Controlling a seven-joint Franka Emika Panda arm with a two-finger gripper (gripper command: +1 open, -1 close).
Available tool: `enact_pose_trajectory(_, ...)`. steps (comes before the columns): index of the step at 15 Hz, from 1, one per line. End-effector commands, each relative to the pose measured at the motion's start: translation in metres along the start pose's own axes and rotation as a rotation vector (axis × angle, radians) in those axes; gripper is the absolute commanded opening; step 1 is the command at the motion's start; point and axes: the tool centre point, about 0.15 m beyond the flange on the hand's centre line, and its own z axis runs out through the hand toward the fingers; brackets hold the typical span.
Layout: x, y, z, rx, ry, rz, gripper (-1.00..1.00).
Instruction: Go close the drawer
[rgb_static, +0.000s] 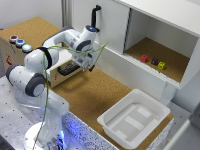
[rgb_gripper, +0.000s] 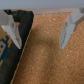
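Outwardly, in the exterior view, the drawer (rgb_static: 66, 70) juts open from the wooden box unit (rgb_static: 15, 50), a black handle on its front. Above the drawer hangs the gripper (rgb_static: 89, 66). Beyond the drawer, the white cabinet (rgb_static: 165, 30) holds three small blocks (rgb_static: 153, 61); a white tray (rgb_static: 133, 118) sits empty nearby. In the wrist view, the fingers (rgb_gripper: 66, 31) stand spread, grasping nothing, beside the black handle (rgb_gripper: 19, 35).
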Motion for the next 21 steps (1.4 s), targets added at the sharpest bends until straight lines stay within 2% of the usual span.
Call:
enact_pose_trajectory(1, 0.019, 0.020, 0.034, -0.013, -0.007, 0.007, -1.00)
enact_pose_trajectory(4, 0.024, 0.010, 0.039, -0.019, 0.002, 0.009, -1.00)
enact_pose_trajectory(7, 0.031, -0.012, 0.043, -0.058, 0.011, 0.024, -1.00)
enact_pose_trajectory(10, 0.038, -0.031, 0.054, -0.048, 0.004, 0.020, -1.00)
enact_pose_trajectory(15, 0.053, -0.073, 0.074, -0.136, -0.048, 0.043, -1.00)
enact_pose_trajectory(21, 0.054, -0.129, 0.078, -0.078, 0.021, 0.082, -1.00)
